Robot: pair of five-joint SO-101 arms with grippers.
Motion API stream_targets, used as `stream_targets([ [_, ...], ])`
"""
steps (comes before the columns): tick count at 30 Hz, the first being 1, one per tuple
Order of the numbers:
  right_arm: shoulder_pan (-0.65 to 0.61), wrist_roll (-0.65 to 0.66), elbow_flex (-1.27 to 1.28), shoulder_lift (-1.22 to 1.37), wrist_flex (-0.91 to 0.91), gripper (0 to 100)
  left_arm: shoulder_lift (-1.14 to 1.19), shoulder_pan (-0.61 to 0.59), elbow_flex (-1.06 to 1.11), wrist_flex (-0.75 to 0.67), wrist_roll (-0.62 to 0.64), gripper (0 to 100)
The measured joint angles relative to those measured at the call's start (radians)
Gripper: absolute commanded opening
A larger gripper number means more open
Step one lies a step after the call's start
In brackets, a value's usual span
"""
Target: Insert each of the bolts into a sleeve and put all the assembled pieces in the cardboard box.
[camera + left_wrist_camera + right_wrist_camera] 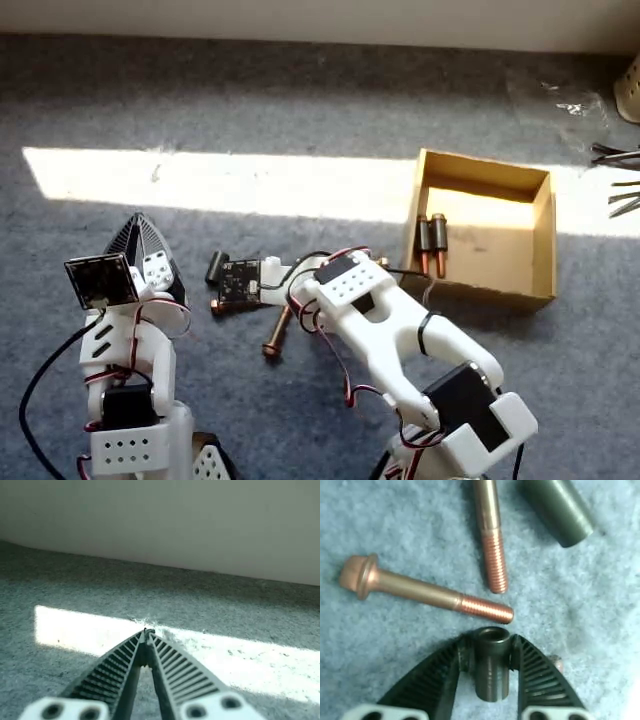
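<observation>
My right gripper [490, 644] is closing on a dark sleeve [490, 672], which stands upright between its fingers just above the carpet. Right in front of it lies a copper bolt [420, 592], its threaded end near the sleeve's mouth. A second bolt [490, 545] and a loose dark sleeve [560, 510] lie beyond. In the high view one bolt [277, 332] lies beside the right arm and a sleeve [214, 267] sits left of the wrist. The cardboard box [545, 240] holds two assembled pieces [431, 243]. My left gripper [146, 636] is shut on nothing, raised over the carpet.
Grey carpet covers the floor, with a sunlit band running across it. Dark tools [618, 180] and a clear plastic bag [560, 100] lie at the far right. The left arm's base [130, 420] stands at the lower left.
</observation>
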Motion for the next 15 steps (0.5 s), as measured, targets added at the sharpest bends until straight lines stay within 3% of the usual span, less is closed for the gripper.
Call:
stream_targets([
  [4, 0.003, 0.0, 0.0, 0.0, -0.003, 0.5, 0.0, 0.0, 0.0, 0.0, 0.0, 1],
  [9, 0.011, 0.0, -0.002, 0.0, -0.009, 0.5, 0.0, 0.0, 0.0, 0.0, 0.0, 1],
  [15, 0.011, -0.121, -0.049, -0.014, 0.06, 0.5, 0.0, 0.0, 0.0, 0.0, 0.0, 1],
])
